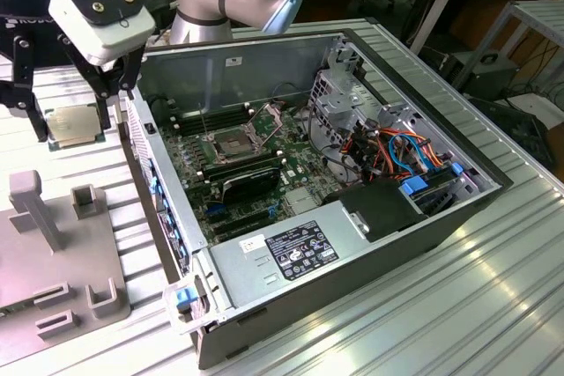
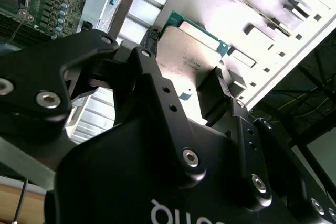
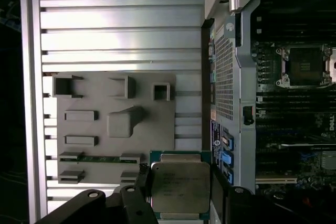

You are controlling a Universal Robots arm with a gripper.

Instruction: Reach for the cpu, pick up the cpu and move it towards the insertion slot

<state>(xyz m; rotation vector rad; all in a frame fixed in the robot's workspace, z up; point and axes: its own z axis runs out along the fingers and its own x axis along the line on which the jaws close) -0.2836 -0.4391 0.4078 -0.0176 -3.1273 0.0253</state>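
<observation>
The hand (image 3: pixel 181 195) grips the cpu (image 3: pixel 180 186) between its fingers (image 2: pixel 218 85), lifted above the worktop (image 1: pixel 493 288); the insertion slot (image 1: pixel 231 143) lies well apart inside the computer case (image 1: pixel 423 217).

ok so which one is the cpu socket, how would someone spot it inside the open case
Start at the open black computer case and find the green motherboard on its floor. Near the board's far edge sits the square silver-framed socket with a dark centre. Its neighbours differ in shape: long narrow memory slots and a glossy black rectangular card.
</observation>
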